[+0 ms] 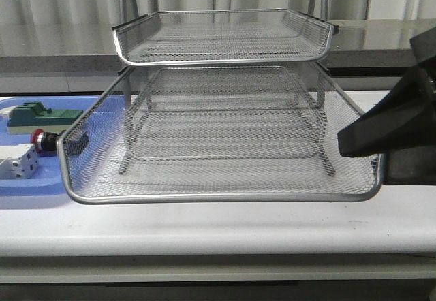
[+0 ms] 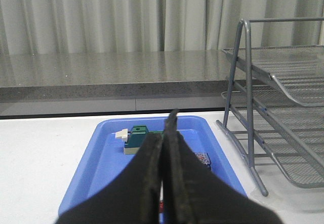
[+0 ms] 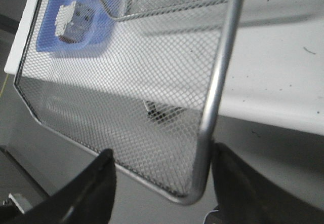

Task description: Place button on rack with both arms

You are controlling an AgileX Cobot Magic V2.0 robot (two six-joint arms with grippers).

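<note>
The button [image 1: 41, 139], with its red cap, lies in the blue tray [image 1: 27, 192] at the far left, between a green block and a white-grey component. The rack [image 1: 225, 42] stands mid-table with its middle wire tray [image 1: 218, 195] slid out toward me. My right gripper [image 3: 163, 150] is open, its fingers [image 3: 104, 183] either side of that tray's front right corner rim [image 3: 215, 102], and one finger touches the rim. The right arm [image 1: 395, 124] shows black at the right. My left gripper [image 2: 166, 133] is shut and empty above the blue tray [image 2: 109, 148]. It hides most of the button.
A green block [image 1: 37, 115] and a white-grey component [image 1: 17, 161] share the blue tray. The green block also shows in the left wrist view [image 2: 137, 137]. The rack's legs [image 2: 250, 148] stand just right of the blue tray. A grey counter ledge [image 2: 101, 77] and curtains lie behind.
</note>
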